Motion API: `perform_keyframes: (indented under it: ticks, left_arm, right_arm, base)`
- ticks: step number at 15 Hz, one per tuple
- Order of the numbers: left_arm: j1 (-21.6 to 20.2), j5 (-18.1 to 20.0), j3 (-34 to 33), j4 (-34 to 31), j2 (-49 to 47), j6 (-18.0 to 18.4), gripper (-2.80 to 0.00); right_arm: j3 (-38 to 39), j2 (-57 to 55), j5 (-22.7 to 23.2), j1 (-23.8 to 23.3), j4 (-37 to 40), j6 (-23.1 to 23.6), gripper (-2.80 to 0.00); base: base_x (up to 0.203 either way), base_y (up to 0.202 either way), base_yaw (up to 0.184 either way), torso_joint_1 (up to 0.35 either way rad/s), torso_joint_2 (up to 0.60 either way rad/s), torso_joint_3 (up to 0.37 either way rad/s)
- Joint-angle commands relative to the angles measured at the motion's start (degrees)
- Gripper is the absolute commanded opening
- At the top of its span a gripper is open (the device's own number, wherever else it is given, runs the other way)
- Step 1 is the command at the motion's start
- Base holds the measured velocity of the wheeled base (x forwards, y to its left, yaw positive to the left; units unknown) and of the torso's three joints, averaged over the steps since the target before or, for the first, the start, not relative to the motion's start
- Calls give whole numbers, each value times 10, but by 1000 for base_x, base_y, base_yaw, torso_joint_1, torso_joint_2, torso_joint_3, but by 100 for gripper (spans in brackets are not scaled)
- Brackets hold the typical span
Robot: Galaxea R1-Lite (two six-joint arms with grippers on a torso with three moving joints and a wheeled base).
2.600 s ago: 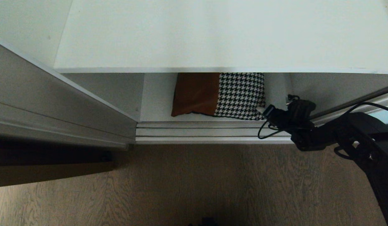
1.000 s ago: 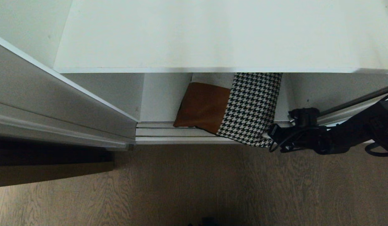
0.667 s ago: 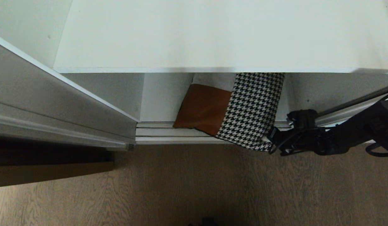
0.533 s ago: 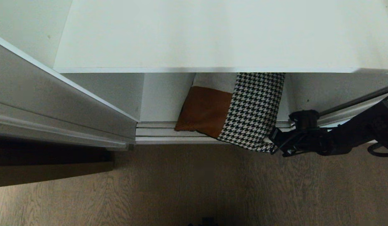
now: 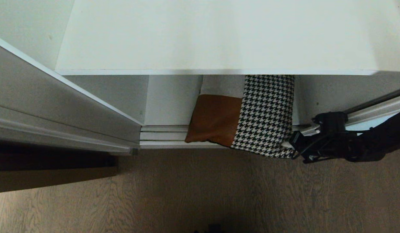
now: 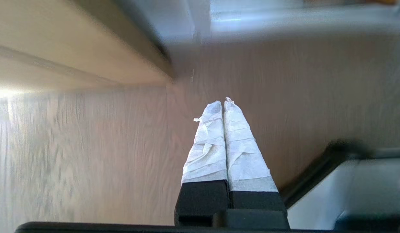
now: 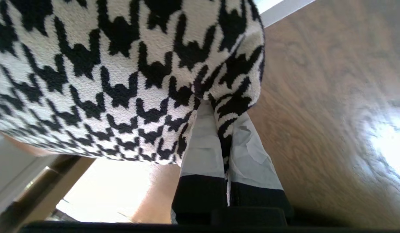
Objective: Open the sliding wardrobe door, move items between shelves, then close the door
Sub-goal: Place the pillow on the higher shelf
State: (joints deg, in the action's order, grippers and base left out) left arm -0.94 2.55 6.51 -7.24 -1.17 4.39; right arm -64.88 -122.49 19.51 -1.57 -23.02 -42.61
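Pinching the houndstooth corner of the cushion [image 5: 243,117], my right gripper [image 5: 290,145] sits at about four o'clock in the head view, fingers [image 7: 203,142] clamped on a fold of fabric. I see the cushion tilted, its near edge overhanging the door track [image 5: 164,136] above the wooden floor [image 5: 187,191], its far part hidden under the upper shelf [image 5: 219,35]. My left gripper [image 6: 223,103] (taped fingers pressed together, holding nothing) hangs over bare floor.
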Motion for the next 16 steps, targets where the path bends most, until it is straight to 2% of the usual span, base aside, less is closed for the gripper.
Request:
perform_keyframes:
  ticks: [1, 2, 3, 5, 8, 10, 13, 15, 16]
  left_arm:
    - [0, 37, 76, -83, -35, -39, -280]
    - [0, 93, 90, -129, -49, -71, -280]
    - [0, 128, 92, -154, -72, -85, -280]
    - [0, 171, 93, -166, -137, -103, -280]
    - [0, 225, 123, -147, -299, -157, -280]
    - [0, 251, 143, -112, -435, -183, -280]
    - [10, 286, 160, -38, -632, -197, -280]
    - [46, 293, 161, 27, -734, -202, -280]
    - [84, 285, 156, 73, -771, -203, -280]
  right_arm:
    - [7, 32, 3, -9, 1, -4, -280]
    - [9, 38, 5, -11, 2, -5, -280]
    - [17, 41, 6, -10, 0, -5, -280]
    - [26, 39, 6, -7, -4, -6, -280]
    - [27, 33, 7, -5, -5, -5, -280]
    - [23, 25, 7, -1, -5, -5, -280]
    - [20, 25, 10, 4, -5, -5, -280]
    - [20, 24, 14, 9, -5, -5, -280]
    - [20, 25, 14, 12, -5, -5, -280]
  base:
    - [0, 0, 0, 0, 0, 0]
    - [0, 0, 0, 0, 0, 0]
    - [0, 0, 0, 0, 0, 0]
    - [0, 0, 0, 0, 0, 0]
    - [0, 0, 0, 0, 0, 0]
    - [0, 0, 0, 0, 0, 0]
    - [0, 0, 0, 0, 0, 0]
    - [0, 0, 0, 0, 0, 0]
    - [0, 0, 0, 0, 0, 0]
